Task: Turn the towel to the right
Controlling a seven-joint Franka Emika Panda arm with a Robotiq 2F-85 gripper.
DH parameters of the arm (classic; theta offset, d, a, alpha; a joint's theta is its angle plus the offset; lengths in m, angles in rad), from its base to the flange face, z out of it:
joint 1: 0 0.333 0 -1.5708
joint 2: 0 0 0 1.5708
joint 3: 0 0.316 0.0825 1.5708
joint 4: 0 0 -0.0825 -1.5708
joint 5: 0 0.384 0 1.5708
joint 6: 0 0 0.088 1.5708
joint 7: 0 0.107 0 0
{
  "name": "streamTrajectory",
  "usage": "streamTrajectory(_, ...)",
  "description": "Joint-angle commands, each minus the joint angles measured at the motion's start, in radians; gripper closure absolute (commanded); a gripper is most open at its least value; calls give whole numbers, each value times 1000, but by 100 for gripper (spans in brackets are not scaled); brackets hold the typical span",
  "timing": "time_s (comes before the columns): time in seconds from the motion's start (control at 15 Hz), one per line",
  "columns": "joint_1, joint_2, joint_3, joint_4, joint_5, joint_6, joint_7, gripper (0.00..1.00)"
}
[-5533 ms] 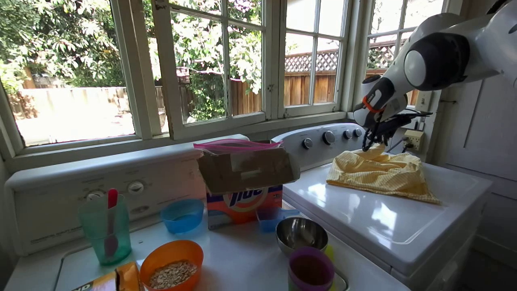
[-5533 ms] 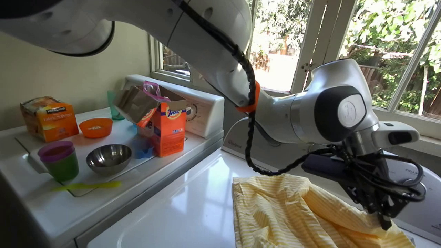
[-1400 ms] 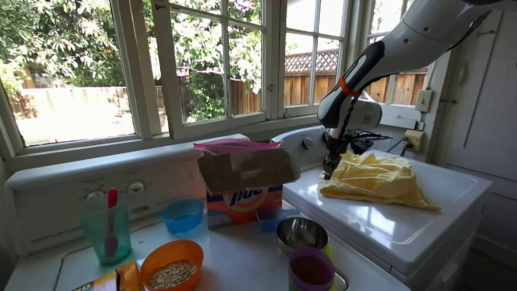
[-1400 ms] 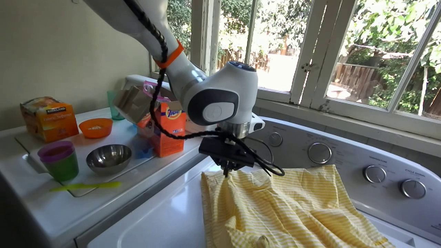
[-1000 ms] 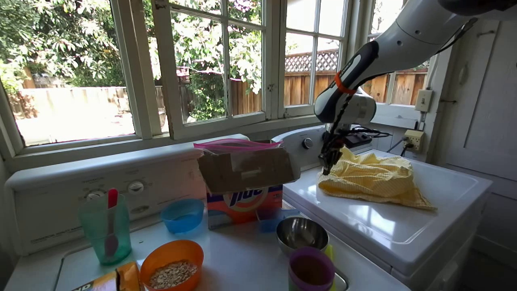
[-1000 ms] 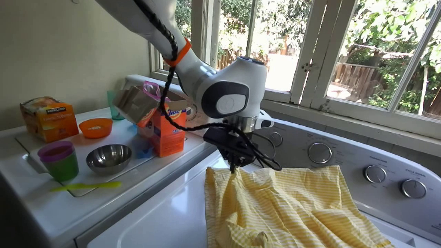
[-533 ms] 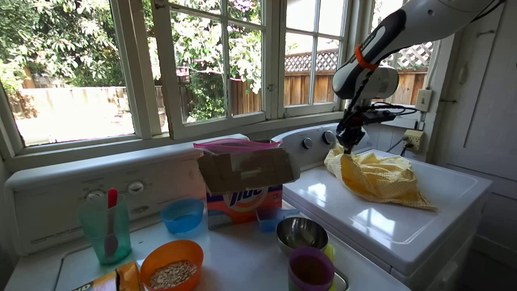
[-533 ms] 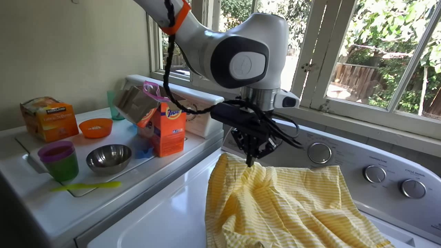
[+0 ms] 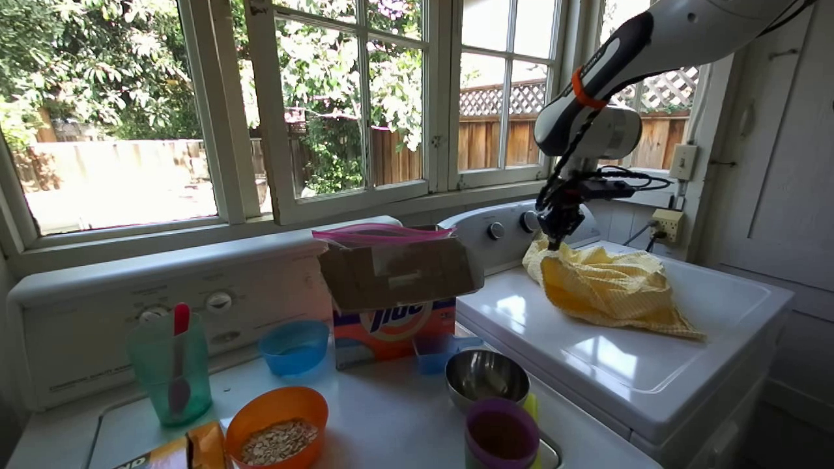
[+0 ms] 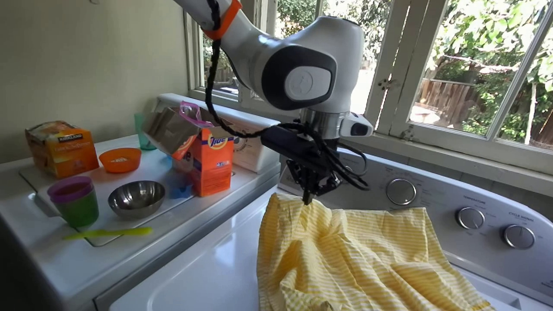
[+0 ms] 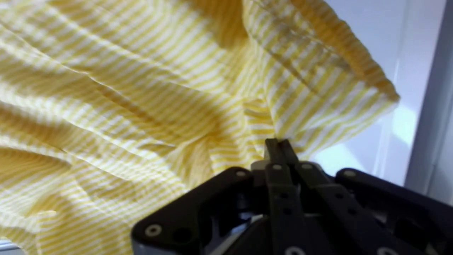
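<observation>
Pincer (image 11: 278, 143) pinching towel (image 10: 367, 255) near its 11 o'clock edge, in an exterior view. Rest wrinkled on white machine (image 10: 216, 259). Grasp done; turn looks unfinished. Release presumably comes next.

In exterior view: towel (image 10: 345, 259) on machine (image 10: 207, 259), pincer (image 10: 307, 201) touching it at eleven o'clock; detergent box (image 10: 216, 164) on neighbouring machine (image 10: 86, 272), at towel's ten o'clock; bowl (image 10: 136, 201) at box's eight o'clock, softener box (image 10: 65, 151) at nine.
</observation>
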Motion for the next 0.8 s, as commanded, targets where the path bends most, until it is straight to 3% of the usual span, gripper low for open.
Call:
streamTrajectory(0.0, -25, 27, 67, 24, 169, -15, -128, 100)
streamTrajectory(0.07, -20, 30, 67, 30, 174, -31, -128, 77)
streamTrajectory(0.4, 46, -31, -54, -16, -111, 73, 164, 45)
streamTrajectory(0.73, 47, 50, -171, 36, -360, 130, 401, 8)
